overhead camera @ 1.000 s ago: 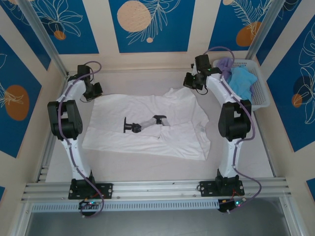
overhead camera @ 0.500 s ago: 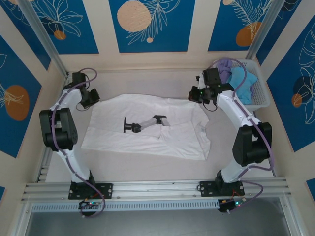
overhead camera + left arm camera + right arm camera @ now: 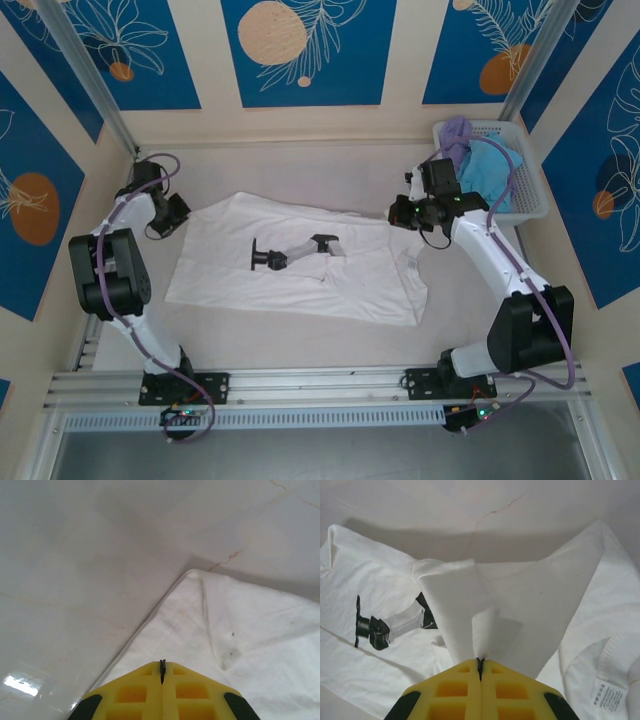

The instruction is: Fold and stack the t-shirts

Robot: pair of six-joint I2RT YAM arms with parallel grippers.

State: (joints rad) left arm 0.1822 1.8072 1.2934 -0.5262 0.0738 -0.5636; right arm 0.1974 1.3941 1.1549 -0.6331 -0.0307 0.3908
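Blue t-shirt (image 3: 495, 165), lavender t-shirt (image 3: 457, 131) in lattice basket (image 3: 533, 185)

The large t-shirt (image 3: 300, 270) lies spread on the middle of the table (image 3: 300, 335). At the far right corner stands a lattice basket (image 3: 535, 195) with a heap of t-shirts (image 3: 488, 168) in it. The left gripper (image 3: 172, 213) hovers empty by the large t-shirt's far left corner, and the right gripper (image 3: 402, 213) pinches its far right.

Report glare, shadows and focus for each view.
Left wrist: a bright glare patch on the table at lower left. Right wrist: the lifted shirt casts a broad shadow on the table behind it; its tag is fairly sharp. Top: even light, faint shadows.
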